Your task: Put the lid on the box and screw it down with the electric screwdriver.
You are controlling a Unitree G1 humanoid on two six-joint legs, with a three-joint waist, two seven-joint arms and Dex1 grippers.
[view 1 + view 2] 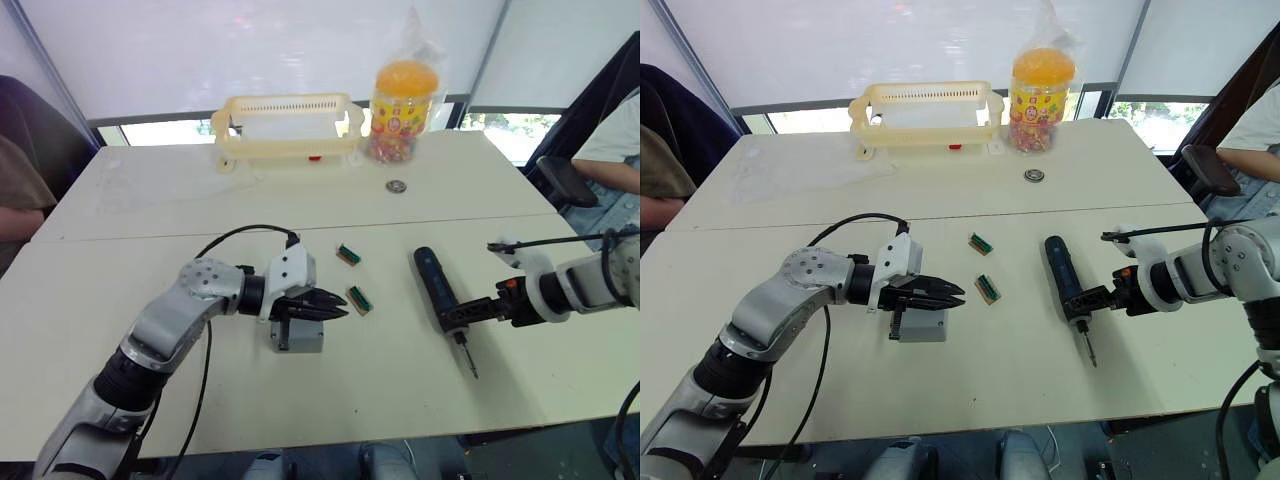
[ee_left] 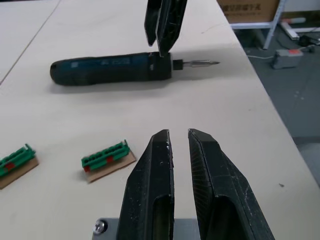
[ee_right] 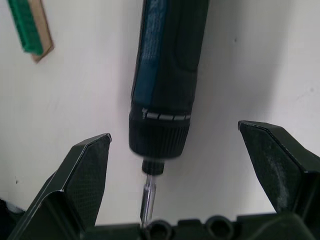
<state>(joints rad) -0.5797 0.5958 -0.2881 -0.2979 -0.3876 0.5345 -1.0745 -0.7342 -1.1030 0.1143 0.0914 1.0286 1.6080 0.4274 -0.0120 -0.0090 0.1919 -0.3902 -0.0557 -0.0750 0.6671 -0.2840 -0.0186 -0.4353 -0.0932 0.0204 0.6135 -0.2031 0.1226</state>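
Looking from the head: the left gripper [image 1: 335, 305] hovered just above the box [image 1: 298, 336], fingers nearly together, gripping nothing
Screwdriver: the electric screwdriver [image 1: 436, 286] lay flat on the table [image 1: 150, 290], bit pointing toward the robot; the right gripper [image 1: 470, 313] reached its bit end from the right
Table items: two green connector strips [image 1: 359, 298] lay between box and screwdriver
Containers: a cream basket [image 1: 285, 125] and a candy jar [image 1: 402, 100] stood at the far edge; basket contents could not be made out
Left wrist: the left fingers [image 2: 150, 190] showed a narrow gap, with the box's grey edge [image 2: 185, 230] beneath them
Right wrist: the right fingers [image 3: 82, 172] were spread wide to either side of the screwdriver's collar, apart from it
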